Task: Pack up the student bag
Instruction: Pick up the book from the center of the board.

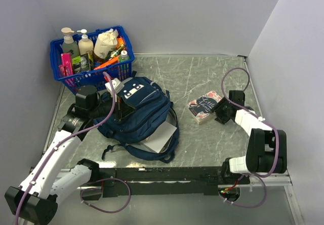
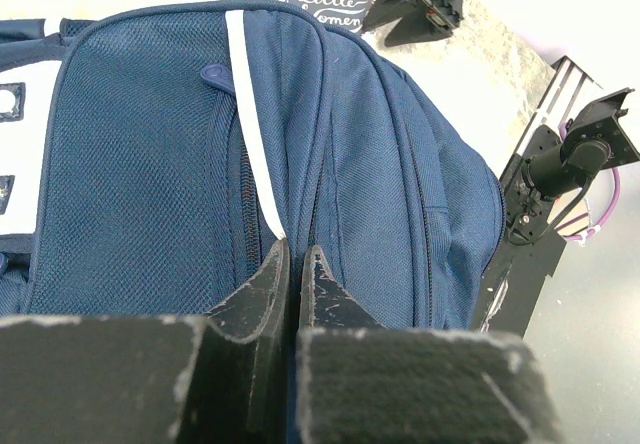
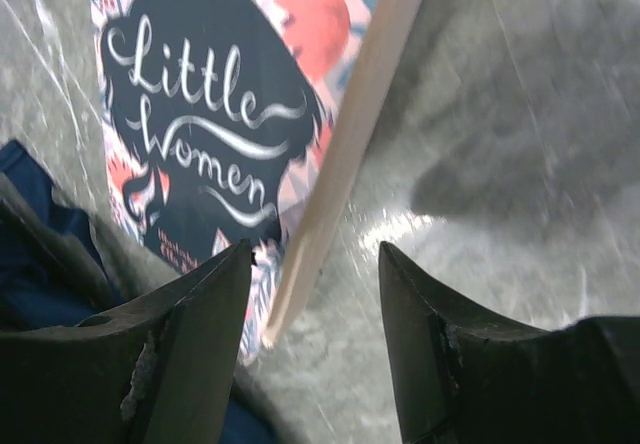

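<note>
Start at the far left: one blue plastic basket [image 1: 57, 58] stands in the far corner of the grey marbled worktop [image 1: 202, 73], crammed with bottles and packets (too crowded to count).

Just beside it, your left claw [image 1: 116, 89] sits at the left side of the large navy blue fabric backpack [image 1: 142, 118]. In the wrist view its jaws are pressed together on the bag's zip seam. Whether a zip tab or a fold of cloth is pinched between them is hidden. There is one backpack, lying flat on the left half of the worktop. One pale flat thing [image 1: 163, 135] pokes out at the bag's near right side; I cannot tell whether it is inside or underneath.

To the right of the bag, apart from it, lies one paperback book with a red floral cover titled "Little Women" [image 1: 204, 106], slanted to the worktop's edges.

Your right claw [image 1: 218, 114] is against the book's right side, jaws standing wide and holding nothing, and this is the relation that counts. In the wrist view the book's pale page edge runs down toward the gap between the jaws, so the book's thickness is roughly lined up for a pinch. The right arm is clearly the nearer one, and the bag lies beyond the book to the left.
</note>
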You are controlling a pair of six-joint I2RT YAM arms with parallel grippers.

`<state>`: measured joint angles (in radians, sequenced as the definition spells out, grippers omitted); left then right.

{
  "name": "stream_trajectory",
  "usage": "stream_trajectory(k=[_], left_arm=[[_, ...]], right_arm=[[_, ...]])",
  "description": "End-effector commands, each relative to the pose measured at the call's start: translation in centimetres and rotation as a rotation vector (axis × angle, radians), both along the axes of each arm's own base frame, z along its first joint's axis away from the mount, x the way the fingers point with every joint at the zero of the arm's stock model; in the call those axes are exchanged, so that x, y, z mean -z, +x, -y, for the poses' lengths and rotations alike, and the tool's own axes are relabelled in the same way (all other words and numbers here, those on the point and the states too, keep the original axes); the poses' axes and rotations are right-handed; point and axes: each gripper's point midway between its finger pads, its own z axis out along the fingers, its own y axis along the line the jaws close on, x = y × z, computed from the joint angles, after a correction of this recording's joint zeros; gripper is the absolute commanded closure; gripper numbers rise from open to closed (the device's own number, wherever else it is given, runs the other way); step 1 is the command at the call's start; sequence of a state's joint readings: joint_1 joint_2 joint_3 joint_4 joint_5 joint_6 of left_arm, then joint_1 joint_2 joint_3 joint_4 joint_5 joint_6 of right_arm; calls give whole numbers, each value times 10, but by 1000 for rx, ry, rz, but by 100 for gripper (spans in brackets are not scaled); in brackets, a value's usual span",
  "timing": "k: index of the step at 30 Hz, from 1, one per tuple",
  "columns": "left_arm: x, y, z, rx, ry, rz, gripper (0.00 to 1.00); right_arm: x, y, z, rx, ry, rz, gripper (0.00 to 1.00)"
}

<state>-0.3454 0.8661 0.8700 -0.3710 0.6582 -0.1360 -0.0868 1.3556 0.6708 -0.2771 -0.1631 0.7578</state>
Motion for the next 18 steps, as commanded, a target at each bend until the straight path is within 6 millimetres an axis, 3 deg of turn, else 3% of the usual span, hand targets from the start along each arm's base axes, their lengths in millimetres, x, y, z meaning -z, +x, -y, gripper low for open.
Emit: stream_trajectory(k=[1, 13, 18], left_arm=[[-57, -7, 10, 77, -106, 196, 99], [-55, -6, 11, 85, -103, 191, 99], [-55, -6, 11, 89, -103, 189, 99]], right_arm=[[-16, 39, 7, 35, -4, 96, 41], [-14, 49, 3, 22, 32, 106, 53], [-30, 51, 2, 18, 32, 148, 54]])
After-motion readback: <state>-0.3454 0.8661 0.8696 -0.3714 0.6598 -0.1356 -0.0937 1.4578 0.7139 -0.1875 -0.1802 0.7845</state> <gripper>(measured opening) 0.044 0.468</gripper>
